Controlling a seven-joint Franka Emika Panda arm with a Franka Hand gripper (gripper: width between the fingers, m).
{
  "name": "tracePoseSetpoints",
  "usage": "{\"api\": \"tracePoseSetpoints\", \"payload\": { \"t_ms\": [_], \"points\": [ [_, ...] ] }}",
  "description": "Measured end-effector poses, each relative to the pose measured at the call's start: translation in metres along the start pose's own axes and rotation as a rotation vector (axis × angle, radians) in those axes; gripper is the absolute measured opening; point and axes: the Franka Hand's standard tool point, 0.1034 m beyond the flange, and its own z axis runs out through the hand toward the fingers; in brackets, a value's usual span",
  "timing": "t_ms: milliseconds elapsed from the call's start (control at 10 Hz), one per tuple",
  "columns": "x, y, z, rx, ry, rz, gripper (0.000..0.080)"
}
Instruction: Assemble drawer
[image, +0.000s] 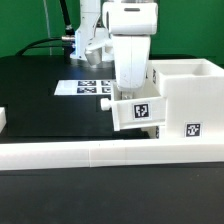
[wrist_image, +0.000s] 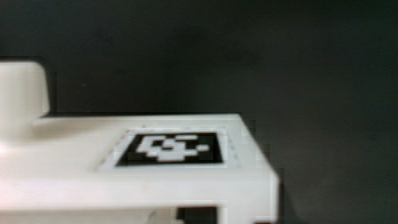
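The large white housing (image: 187, 95) stands at the exterior view's right, with tags on its front. A small white tray (image: 138, 111) with a square tag sits slightly tilted against the housing's left side. My gripper (image: 133, 93) comes down from above and is shut on this tray. In the wrist view the tray's tagged face (wrist_image: 171, 148) fills the lower part, with its round knob (wrist_image: 18, 90) at the edge. My gripper (wrist_image: 214, 214) is barely visible below the tray's edge. The second tray is not clearly in view.
The long low white border rail (image: 90, 152) runs across the front. The marker board (image: 85, 88) lies flat on the black table behind the tray. A white piece (image: 3, 120) shows at the exterior view's left edge. Cables lie at the back left.
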Motion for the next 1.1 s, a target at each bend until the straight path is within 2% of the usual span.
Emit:
{"api": "tracePoseSetpoints", "payload": {
  "t_ms": [500, 1000, 1100],
  "points": [
    [-0.0022, 0.0041, -0.0021, -0.019, -0.029, -0.118, 0.0044],
    [-0.0004, 0.0027, -0.0017, -0.013, -0.038, -0.073, 0.0059],
    [0.0014, 0.0031, -0.0030, -0.015, -0.037, -0.075, 0.0250]
  ]
}}
